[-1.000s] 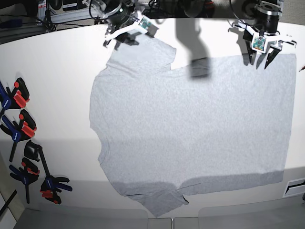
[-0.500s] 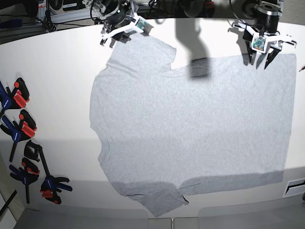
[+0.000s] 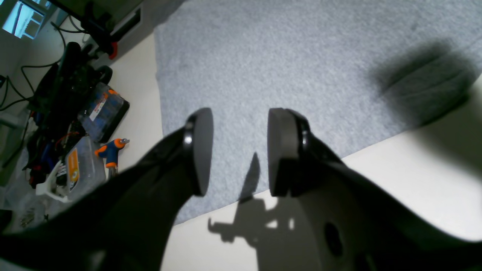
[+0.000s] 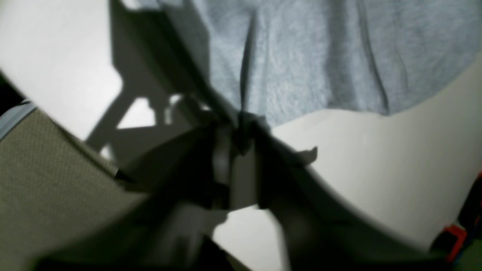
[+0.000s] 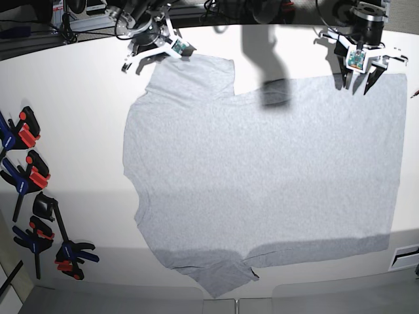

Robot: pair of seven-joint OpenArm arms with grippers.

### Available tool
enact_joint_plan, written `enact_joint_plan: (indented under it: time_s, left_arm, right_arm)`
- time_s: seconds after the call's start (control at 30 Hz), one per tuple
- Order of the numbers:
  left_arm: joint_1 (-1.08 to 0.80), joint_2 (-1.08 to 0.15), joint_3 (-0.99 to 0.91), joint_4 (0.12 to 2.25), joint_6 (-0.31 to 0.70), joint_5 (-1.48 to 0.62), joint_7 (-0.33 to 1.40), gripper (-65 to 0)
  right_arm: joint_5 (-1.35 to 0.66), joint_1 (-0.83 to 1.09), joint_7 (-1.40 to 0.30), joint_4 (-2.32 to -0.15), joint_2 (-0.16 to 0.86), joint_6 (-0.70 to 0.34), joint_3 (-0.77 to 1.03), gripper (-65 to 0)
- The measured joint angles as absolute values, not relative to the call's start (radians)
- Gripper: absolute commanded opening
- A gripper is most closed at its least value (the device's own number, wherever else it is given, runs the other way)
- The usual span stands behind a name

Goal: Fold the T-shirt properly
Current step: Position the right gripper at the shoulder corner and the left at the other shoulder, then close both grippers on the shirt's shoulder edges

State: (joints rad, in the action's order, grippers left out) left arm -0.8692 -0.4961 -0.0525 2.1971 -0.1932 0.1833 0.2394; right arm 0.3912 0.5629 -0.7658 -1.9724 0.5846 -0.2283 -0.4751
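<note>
The light grey T-shirt (image 5: 262, 176) lies spread flat on the white table, plain side up; no lettering shows. My left gripper (image 5: 357, 83) hovers over the shirt's far right corner. In the left wrist view it (image 3: 239, 158) is open and empty, with its pads over the shirt's (image 3: 301, 64) edge. My right gripper (image 5: 155, 60) is at the far sleeve (image 5: 193, 75). In the blurred right wrist view it (image 4: 241, 120) is shut at the grey fabric's (image 4: 301, 67) edge and seems to pinch it.
Several blue, red and black clamps (image 5: 29, 180) lie along the table's left edge. A white object (image 5: 406, 256) sits at the right near the front edge. Toolboxes and cables (image 3: 101, 109) lie at the table's right side.
My right gripper has moved left along the far edge, and the sleeve's outer corner has shifted left with it. The left arm has not moved.
</note>
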Motion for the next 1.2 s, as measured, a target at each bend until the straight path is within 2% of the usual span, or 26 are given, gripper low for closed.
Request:
enact_joint_plan:
  time_s: [0.33,0.4,0.47,0.6,0.67,0.77,0.83,1.0,1.2]
  left_arm:
    - [-0.865,-0.496,-0.052,2.197,-0.194,0.183,0.234,-43.4]
    - [-0.854,-0.501,-0.052,2.197,-0.193,0.183,0.299,-43.4]
    - [-0.825,-0.542,-0.051,2.193,-0.184,0.224,0.398,-43.4]
    - [-0.77,-0.682,-0.052,2.123,-0.185,0.284,0.396,-43.4]
    - [-0.774,-0.754,-0.052,2.049,-0.087,0.28,0.393,-43.4]
    - [-0.779,-0.849,-0.048,1.908,0.132,0.217,0.398,-43.4]
    - [-0.779,-0.904,-0.047,1.819,0.22,0.21,0.364,-43.4]
    - [-0.78,-1.003,-0.047,1.696,0.218,0.289,0.216,-43.4]
    - [-0.783,-1.031,-0.047,1.635,0.221,0.377,0.213,-43.4]
  right_arm:
    - [0.392,0.563,-0.764,-1.972,0.585,-0.209,-0.475,-65.0]
    - [0.392,0.562,-0.764,-1.972,0.585,-0.206,-0.475,-65.0]
    - [0.392,0.562,-0.764,-1.972,0.586,-0.206,-0.476,-65.0]
    - [0.392,0.562,-0.764,-1.972,0.588,-0.204,-0.476,-65.0]
    - [0.392,0.562,-0.764,-1.972,0.588,-0.203,-0.476,-65.0]
    - [0.39,0.562,-0.764,-1.972,0.588,-0.203,-0.475,-65.0]
    - [0.391,0.562,-0.765,-1.972,0.588,-0.202,-0.476,-65.0]
    - [0.391,0.562,-0.765,-1.972,0.587,-0.202,-0.476,-65.0]
    - [0.39,0.563,-0.765,-1.972,0.587,-0.202,-0.476,-65.0]
